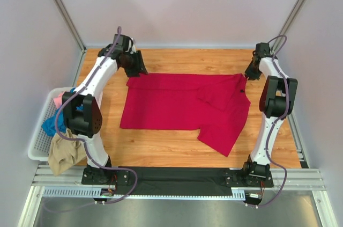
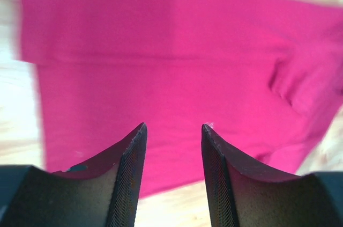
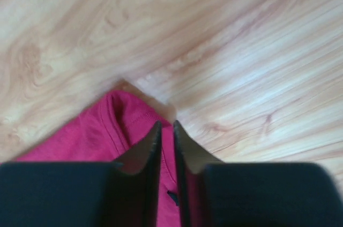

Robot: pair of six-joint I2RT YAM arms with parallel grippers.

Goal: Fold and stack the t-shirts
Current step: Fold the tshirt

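— Where's the crimson t-shirt (image 1: 177,106)?
— Partly folded on the wooden table (image 1: 161,149), between the arms.
— Left gripper (image 2: 174,126)?
— Over the shirt's far left corner, jaws well apart, nothing held.
— Right gripper (image 3: 166,123)?
— At the far right corner, jaws nearly together. Can't tell if cloth is pinched.
— Other tees?
— The teal tee (image 1: 52,124), pink tee (image 1: 58,99) and tan tee (image 1: 64,154) are in the white basket (image 1: 37,144), left.

Crimson t-shirt (image 1: 177,103); teal tee (image 1: 51,125), pink tee (image 1: 58,99), tan tee (image 1: 64,154); white lattice basket (image 1: 36,144).
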